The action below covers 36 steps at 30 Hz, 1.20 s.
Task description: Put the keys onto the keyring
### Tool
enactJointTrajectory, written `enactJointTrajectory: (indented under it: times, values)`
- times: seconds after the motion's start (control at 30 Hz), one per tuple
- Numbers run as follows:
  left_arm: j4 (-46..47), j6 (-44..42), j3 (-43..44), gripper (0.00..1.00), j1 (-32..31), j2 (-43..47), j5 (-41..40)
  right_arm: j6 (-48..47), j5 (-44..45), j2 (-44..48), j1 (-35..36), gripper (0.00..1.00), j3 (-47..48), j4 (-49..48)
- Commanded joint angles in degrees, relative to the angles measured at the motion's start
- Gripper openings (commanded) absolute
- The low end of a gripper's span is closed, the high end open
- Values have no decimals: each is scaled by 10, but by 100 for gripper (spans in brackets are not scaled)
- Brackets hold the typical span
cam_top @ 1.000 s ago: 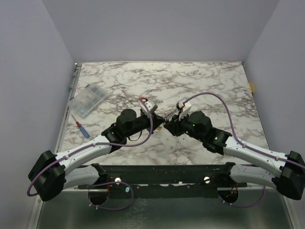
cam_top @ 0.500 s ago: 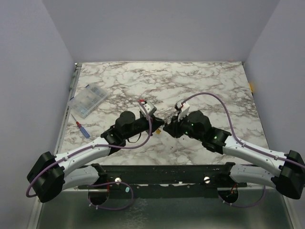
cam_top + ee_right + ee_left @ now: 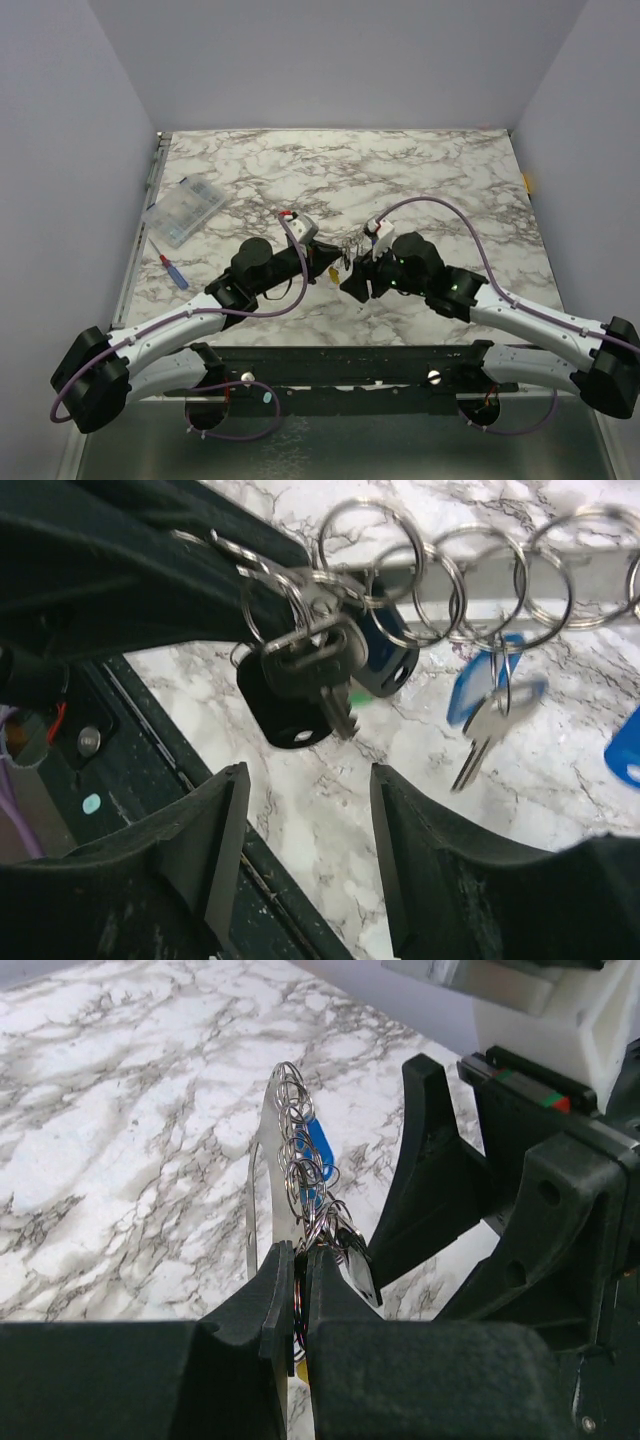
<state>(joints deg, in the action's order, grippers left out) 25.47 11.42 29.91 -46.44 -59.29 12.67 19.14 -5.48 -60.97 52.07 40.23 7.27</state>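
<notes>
Compartment box (image 3: 185,212): clear, set on bench (image 3: 430,170); contents cannot be made out.
Left end effector (image 3: 302,1260): clamped on keyring (image 3: 289,1090), from which keys (image 3: 292,695) are hung.
Right end effector (image 3: 308,780): parted, nothing held.

In the top view, the compartment box (image 3: 185,212) lay on the table (image 3: 430,165) at the frame's centre left, with the screwdriver (image 3: 173,272) just below it. At frame centre, the left gripper (image 3: 333,262) and right gripper (image 3: 352,284) stood tip to tip. The keyring (image 3: 351,244) and keys (image 3: 334,274) hung between them, the keys below the rings.
</notes>
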Motion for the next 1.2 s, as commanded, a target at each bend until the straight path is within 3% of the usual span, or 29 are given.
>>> enactJointTrajectory:
  times: [0.0,0.17,0.3,0.53,0.7,1.17]
  values:
    - [57,-4,7,0,4,18,25,-42,-13,50,2,62,18,43]
    - [47,-17,12,0,4,18,58,-115,-63,135,2,65,16,5]
    - [33,-37,20,0,4,19,94,-170,-70,149,2,63,48,-12]
    - [-5,-78,31,0,4,33,141,-249,-82,88,1,48,110,16]
    - [-19,-87,35,0,4,36,155,-272,-119,39,1,45,155,52]
    - [-23,-76,33,0,4,42,152,-303,-111,-6,0,40,186,152]
